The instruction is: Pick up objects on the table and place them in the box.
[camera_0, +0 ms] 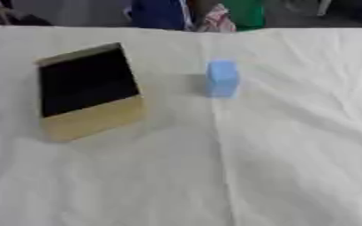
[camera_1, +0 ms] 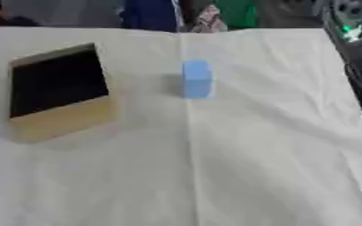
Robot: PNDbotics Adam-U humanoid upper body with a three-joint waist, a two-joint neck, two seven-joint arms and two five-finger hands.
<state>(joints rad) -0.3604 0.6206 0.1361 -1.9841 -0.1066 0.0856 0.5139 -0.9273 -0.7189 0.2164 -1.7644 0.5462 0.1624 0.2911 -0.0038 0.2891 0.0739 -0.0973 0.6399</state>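
A light blue block stands upright on the white cloth, slightly right of the middle and toward the far side. To its left sits an open wooden box with a dark inside, its opening facing up and toward me. Nothing shows inside the box. The block and the box are apart, with a strip of cloth between them. A dark arm part with a small green light runs down the right edge of the right eye view. No hand shows on it, and neither hand appears in either view.
The white cloth covers the table and has a crease running down from the block. Along the far edge are blue, green and patterned things.
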